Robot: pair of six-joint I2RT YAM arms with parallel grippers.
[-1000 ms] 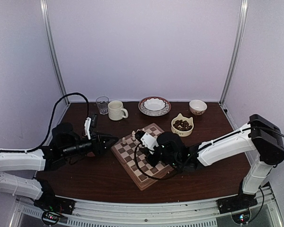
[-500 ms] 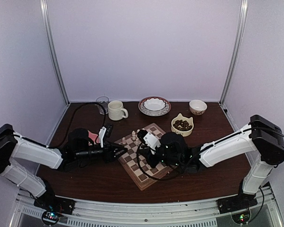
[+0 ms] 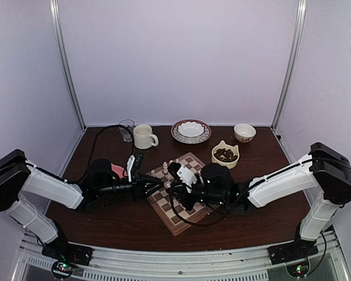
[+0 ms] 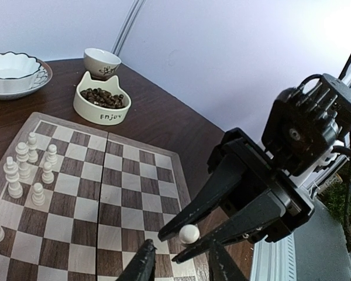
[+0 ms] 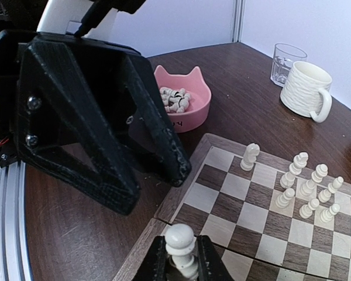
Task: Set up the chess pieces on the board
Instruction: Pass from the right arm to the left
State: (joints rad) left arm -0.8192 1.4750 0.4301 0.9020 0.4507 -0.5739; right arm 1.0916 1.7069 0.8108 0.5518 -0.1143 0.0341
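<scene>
– Two grippers tip to tip over the board's (image 4: 123, 196) left edge: what should you watch?

– Your right gripper (image 5: 180, 262) is clenched on a pawn (image 5: 180, 243), held on its side well above that edge. Your left gripper (image 4: 181, 268) faces it with its fingers (image 4: 144, 266) apart and nothing between them. If this is a handover, I judge timing to be the danger. Let go on the right before the left has the pawn and it drops, likely rolling off the rim. Close the left while the right grips hard and the pawn may twist or pop out.

– Anything else?

– The black jaws sit very close. Push either arm forward and they knock, which could jolt the pawn loose. The standing pieces (image 4: 29, 167) along the far-left edge are apart from all this, so they look safe.

– Which view do you trust?

– The left wrist shows only the pawn's round head between the right fingers. The right wrist shows its stem pinched, plus a pink bowl (image 5: 190, 120) of spare pale pieces off to the left. From the top the pawn is too small to tell, and you see only the arms meeting.
</scene>
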